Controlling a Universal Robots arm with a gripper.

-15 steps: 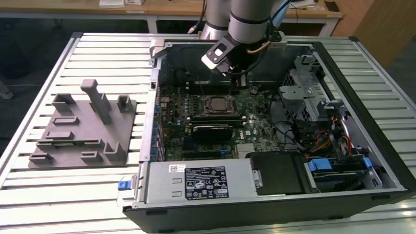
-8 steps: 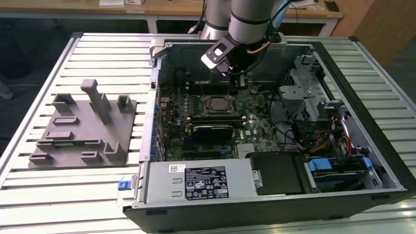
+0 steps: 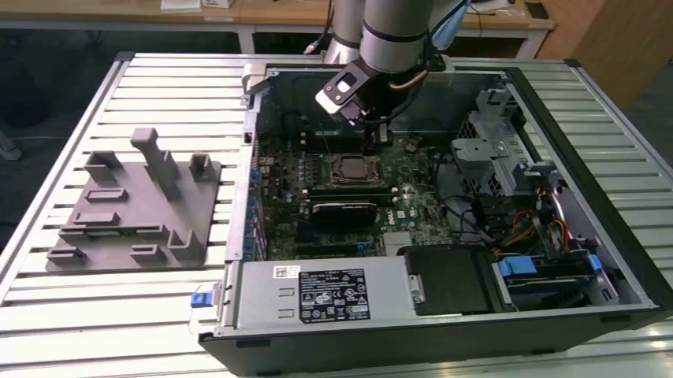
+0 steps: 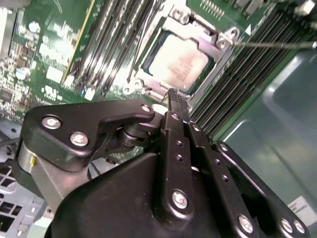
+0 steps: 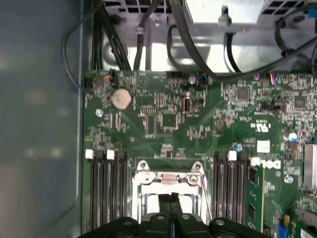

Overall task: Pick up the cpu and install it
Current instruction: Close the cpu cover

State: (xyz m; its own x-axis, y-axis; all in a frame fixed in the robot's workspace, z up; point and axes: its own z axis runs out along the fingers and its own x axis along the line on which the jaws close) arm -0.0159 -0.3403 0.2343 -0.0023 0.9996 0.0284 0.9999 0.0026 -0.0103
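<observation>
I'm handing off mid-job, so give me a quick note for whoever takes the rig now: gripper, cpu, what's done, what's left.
Gripper: shut, holding nothing, close over the socket.
Cpu: lying flat in the socket on the motherboard, inside the open case.
Done: cpu is off the gripper and in the socket.
Left: I can't tell whether the socket is latched, so the install isn't confirmed.

The arm (image 3: 395, 27) leans steeply down, its pincer (image 4: 174, 95) hanging just above the cpu (image 4: 176, 62), fingers seemingly pressed together with nothing between them.
</observation>
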